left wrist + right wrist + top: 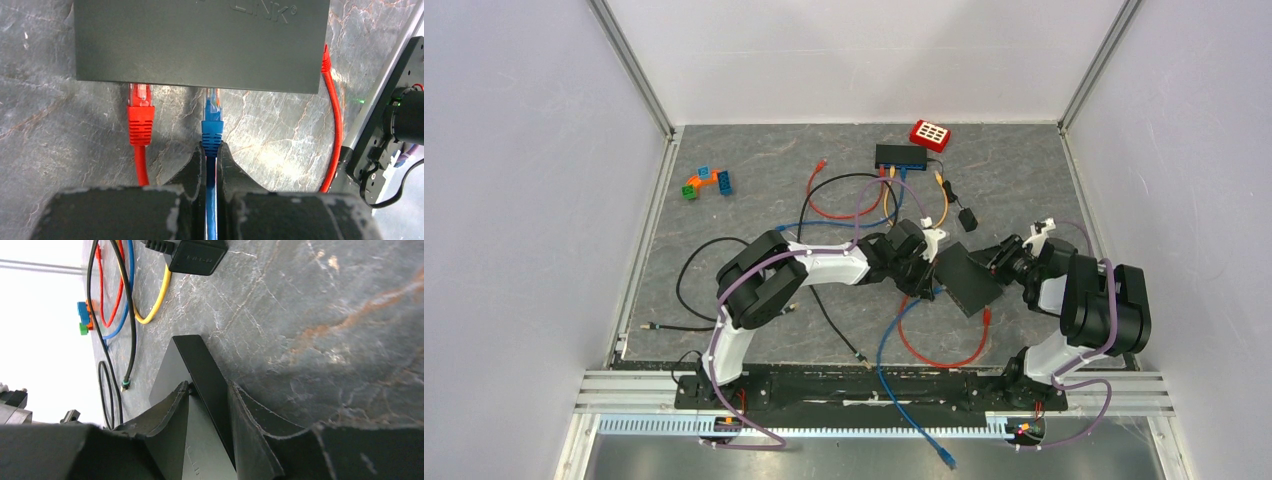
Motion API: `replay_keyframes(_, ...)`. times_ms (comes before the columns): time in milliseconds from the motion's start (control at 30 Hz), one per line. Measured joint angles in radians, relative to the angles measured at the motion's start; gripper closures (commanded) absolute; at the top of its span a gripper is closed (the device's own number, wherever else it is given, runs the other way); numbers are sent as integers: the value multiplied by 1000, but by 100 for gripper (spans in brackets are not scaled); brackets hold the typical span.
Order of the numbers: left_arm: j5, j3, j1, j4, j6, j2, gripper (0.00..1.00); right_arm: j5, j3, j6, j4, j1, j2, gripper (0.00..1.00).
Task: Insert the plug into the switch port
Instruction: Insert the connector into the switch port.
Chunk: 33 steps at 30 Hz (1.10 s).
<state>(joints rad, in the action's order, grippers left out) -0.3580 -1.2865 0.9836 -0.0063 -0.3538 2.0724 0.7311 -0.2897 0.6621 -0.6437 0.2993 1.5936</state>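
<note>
A dark grey switch (969,280) lies on the table between my arms; it fills the top of the left wrist view (200,45). My left gripper (211,146) is shut on the blue cable just behind its blue plug (212,117), whose clear tip meets the switch's front face. A red plug (140,107) sits in the port to its left. From above, the left gripper (921,283) is at the switch's left edge. My right gripper (209,387) is shut on the switch's edge (200,365), at the switch's right end in the top view (1006,262).
A second black switch (900,155) with several cables plugged in and a red device (931,134) sit at the back. A black power adapter (967,219), coloured bricks (706,183), a black cable loop (686,290) and a red cable (944,352) lie around.
</note>
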Motion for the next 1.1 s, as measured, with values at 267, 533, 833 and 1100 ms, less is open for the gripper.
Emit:
replay_keyframes(267,73,35,33,80,-1,-9,98,-45,78,116,-164,13,15,63)
replay_keyframes(533,160,76,72,204,2,-8,98,20,35,72,-182,18,76,61)
replay_keyframes(833,192,76,73,158,76,-27,98,57,-126,-198,160,-1,34,63)
replay_keyframes(1100,195,69,70,101,166,-40,98,60,-167,-299,271,-8,25,64)
